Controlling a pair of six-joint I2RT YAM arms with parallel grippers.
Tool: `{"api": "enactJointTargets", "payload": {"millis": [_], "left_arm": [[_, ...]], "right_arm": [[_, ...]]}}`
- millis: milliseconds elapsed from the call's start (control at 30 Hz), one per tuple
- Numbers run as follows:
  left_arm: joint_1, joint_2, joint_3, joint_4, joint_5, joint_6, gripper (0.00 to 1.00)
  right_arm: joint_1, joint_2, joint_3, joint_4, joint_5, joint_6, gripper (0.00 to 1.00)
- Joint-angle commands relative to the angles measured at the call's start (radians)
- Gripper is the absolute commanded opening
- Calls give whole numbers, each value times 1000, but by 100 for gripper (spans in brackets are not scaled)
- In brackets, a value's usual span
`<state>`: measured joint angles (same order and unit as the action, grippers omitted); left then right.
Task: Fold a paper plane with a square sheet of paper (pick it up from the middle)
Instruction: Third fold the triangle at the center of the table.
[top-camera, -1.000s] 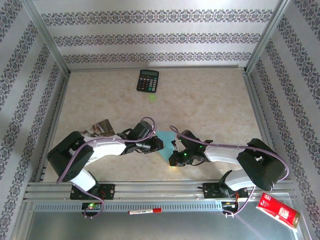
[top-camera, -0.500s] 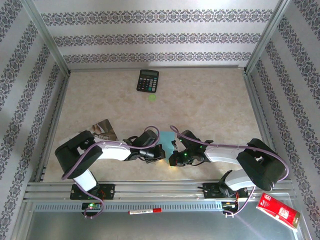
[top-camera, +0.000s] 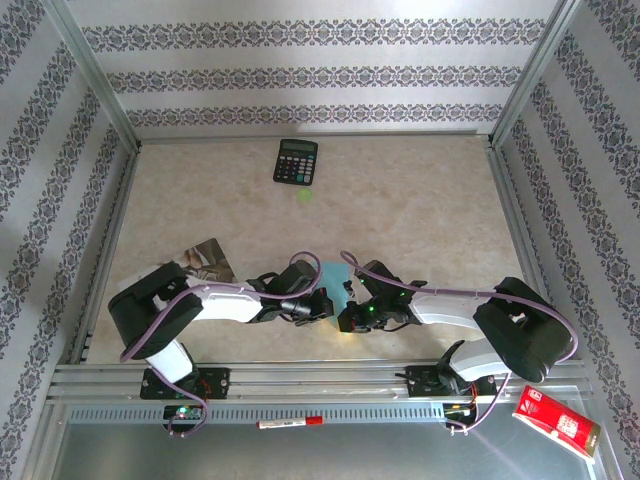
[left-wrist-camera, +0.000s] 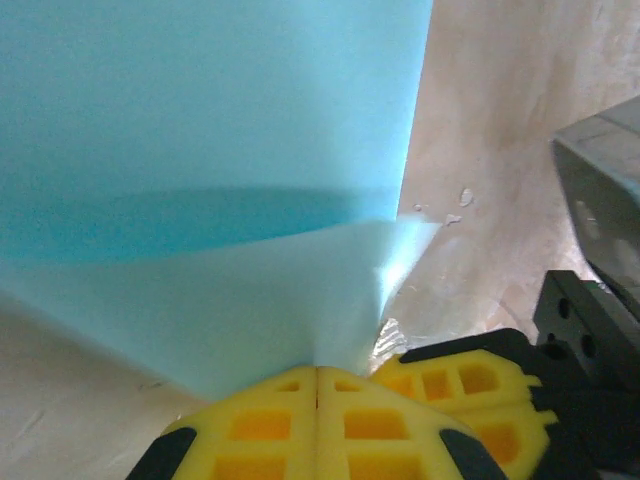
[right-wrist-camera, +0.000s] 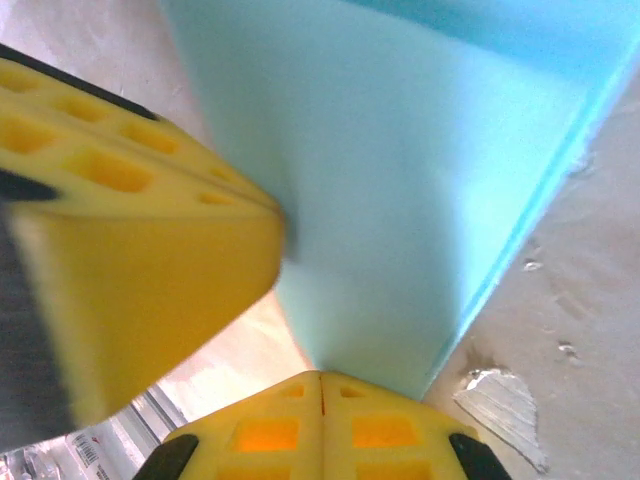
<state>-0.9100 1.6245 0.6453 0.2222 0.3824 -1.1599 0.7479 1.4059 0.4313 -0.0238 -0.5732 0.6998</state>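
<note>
We saw the square sheet of paper (top-camera: 333, 274) lying near the front of the desk (top-camera: 420, 200), between both arms. Our left claw (left-wrist-camera: 317, 372) was clamped shut on its near edge, and our right claw (right-wrist-camera: 320, 376) pinched it alongside.

Calculator (top-camera: 296, 161) at far centre of table (top-camera: 430, 200). Booklet (top-camera: 205, 258) near left, behind left arm. Square sheet of paper (top-camera: 332, 273) near front, between left gripper (top-camera: 321, 305) and right gripper (top-camera: 347, 316). Carton (top-camera: 556, 421) off table, front right.

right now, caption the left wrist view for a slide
Left gripper shut on a fold of the thin light-cyan paper sheet, beige marbled tabletop behind
</note>
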Motion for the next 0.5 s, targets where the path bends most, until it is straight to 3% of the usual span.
{"api": "enactJointTargets", "payload": {"millis": [0, 467], "left_arm": [[-7, -37, 12, -78, -48, 29, 0], [-33, 45, 33, 36, 27, -40, 0]], "right_arm": [[-10, 19, -48, -116, 96, -22, 0], [-16, 16, -48, -121, 101, -23, 0]]}}
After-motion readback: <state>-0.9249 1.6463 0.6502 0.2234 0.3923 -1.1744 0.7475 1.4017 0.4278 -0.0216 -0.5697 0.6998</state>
